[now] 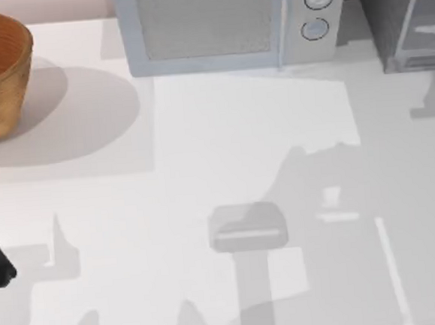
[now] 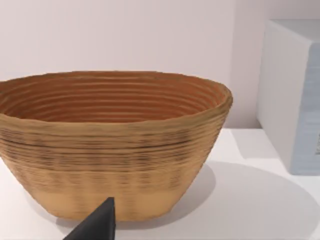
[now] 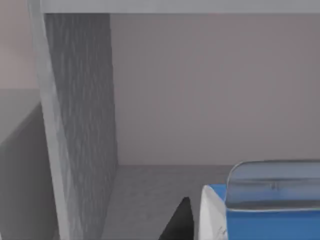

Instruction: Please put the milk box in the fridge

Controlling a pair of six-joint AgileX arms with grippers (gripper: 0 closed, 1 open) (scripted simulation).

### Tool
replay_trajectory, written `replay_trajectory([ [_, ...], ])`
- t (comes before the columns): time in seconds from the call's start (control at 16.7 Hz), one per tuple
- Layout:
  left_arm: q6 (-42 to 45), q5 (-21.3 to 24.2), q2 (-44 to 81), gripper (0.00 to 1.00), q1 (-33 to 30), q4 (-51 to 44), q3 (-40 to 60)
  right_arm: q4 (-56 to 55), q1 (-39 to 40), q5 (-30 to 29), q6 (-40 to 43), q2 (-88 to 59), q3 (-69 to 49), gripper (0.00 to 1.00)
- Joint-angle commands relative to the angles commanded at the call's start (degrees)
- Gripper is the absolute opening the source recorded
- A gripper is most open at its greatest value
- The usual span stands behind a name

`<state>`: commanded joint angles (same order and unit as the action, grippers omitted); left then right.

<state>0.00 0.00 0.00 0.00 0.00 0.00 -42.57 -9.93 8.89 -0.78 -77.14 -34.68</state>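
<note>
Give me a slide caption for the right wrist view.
Milk box held up at the open fridge interior.

No readable text on anything

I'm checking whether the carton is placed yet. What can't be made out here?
- Milk box, right wrist view: lower part cut off by the frame edge, so its resting spot is unclear.
- Fridge, top view: cut off at the frame's corner.
- Left gripper, left wrist view: one dark tip visible near the basket.

Bright even light, soft grey shadows across the white table (image 1: 200,134), slight overall blur, no glare
</note>
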Motion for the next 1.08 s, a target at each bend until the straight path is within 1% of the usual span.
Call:
replay_trajectory([
  [0.3, 0.0, 0.0, 0.0, 1.0, 0.0, 0.0, 0.0, -13.5, -2.9, 3.3, 0.2, -24.9, -10.9, 0.0],
  [0.54, 0.0, 0.0, 0.0, 1.0, 0.0, 0.0, 0.0, -21.6, -4.8, 4.9, -0.5, -39.4, -17.6, 0.0],
  [0.78, 0.0, 0.0, 0.0, 1.0, 0.0, 0.0, 0.0, -25.6, -5.8, 5.8, -0.2, -46.7, -20.8, 0.0],
  [1.08, 0.0, 0.0, 0.0, 1.0, 0.0, 0.0, 0.0, -26.1, -6.1, 5.7, -0.1, -47.4, -21.3, 0.0],
])
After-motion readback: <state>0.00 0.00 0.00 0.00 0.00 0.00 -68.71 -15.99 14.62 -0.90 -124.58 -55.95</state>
